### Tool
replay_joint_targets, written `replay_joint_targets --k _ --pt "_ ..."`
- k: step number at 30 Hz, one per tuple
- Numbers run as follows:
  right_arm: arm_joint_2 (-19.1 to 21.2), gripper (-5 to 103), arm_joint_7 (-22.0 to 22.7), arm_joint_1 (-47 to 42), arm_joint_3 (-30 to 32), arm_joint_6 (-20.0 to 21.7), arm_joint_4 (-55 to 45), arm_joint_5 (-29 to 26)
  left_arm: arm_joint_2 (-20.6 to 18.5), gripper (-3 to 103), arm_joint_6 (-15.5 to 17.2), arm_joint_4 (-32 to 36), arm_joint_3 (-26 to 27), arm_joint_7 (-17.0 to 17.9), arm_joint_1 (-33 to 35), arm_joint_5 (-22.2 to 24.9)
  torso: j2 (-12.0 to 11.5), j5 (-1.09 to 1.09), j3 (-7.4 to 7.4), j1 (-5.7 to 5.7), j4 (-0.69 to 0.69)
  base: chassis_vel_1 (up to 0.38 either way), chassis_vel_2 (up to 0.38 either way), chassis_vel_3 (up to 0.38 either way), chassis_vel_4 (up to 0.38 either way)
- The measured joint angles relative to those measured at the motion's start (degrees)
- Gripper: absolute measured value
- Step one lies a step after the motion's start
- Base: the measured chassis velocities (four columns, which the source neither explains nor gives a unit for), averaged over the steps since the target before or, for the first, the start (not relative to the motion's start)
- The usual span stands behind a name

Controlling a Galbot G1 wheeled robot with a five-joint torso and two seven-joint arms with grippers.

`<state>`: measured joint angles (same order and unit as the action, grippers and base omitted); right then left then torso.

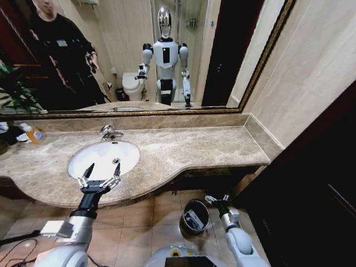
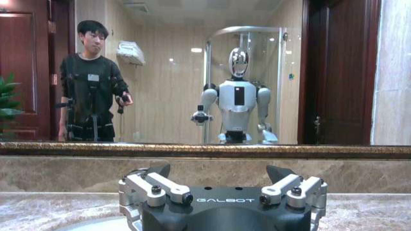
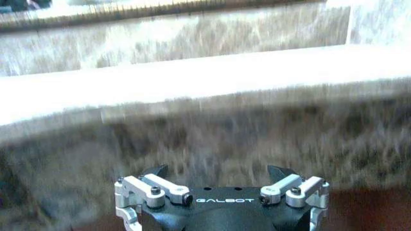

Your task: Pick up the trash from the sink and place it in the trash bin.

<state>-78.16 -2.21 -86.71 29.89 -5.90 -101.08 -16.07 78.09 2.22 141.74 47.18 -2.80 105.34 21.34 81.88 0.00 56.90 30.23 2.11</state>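
Soft indoor light, motion-blurred right wrist view, fisheye edges.

The sink (image 1: 103,158) is set into the left part of the surface (image 1: 189,150), with the faucet (image 1: 108,132) at its back rim, toward the mirror (image 1: 139,55) that runs along the surface's rear edge. A bottle (image 1: 33,133) stands near the back left corner. The left claw (image 1: 100,172) hangs over the sink's front rim. The trash bin (image 1: 195,216) sits on the floor below the surface's front edge, toward its right end, with the right claw (image 1: 216,198) just beside it.

Faucet (image 1: 109,132) borders sink (image 1: 129,151) behind; countertop (image 1: 206,147) lies open
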Motion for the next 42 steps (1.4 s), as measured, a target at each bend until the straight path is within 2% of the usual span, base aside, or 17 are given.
replay_joint_targets --k 4,16,24,34,42 --pt "0.5 100 0.9 -1.6 0.9 2.1 -8.9 -1.3 0.0 100 0.0 0.0 0.0 0.0 0.0 0.0 0.0 -0.01 0.00 0.00 0.00 0.000 0.000 0.000 0.000" --pt "1.7 100 3.2 -3.7 1.0 5.1 -21.7 -1.8 0.0 100 0.0 0.0 0.0 0.0 0.0 0.0 0.0 0.00 0.00 0.00 0.00 0.000 0.000 0.000 0.000" --pt "3.0 100 5.8 -3.4 0.4 10.9 -31.9 -2.1 0.0 100 0.0 0.0 0.0 0.0 0.0 0.0 0.0 0.00 0.00 0.00 0.00 0.000 0.000 0.000 0.000" --pt "4.2 100 9.3 -3.2 0.1 15.7 -35.8 -2.4 0.0 100 0.0 0.0 0.0 0.0 0.0 0.0 0.0 0.00 0.00 0.00 0.00 0.000 0.000 0.000 0.000" --pt "4.5 100 9.6 -1.6 0.3 14.6 -32.4 -2.8 0.0 100 0.0 0.0 0.0 0.0 0.0 0.0 0.0 0.00 0.00 0.00 0.00 0.000 0.000 0.000 0.000"
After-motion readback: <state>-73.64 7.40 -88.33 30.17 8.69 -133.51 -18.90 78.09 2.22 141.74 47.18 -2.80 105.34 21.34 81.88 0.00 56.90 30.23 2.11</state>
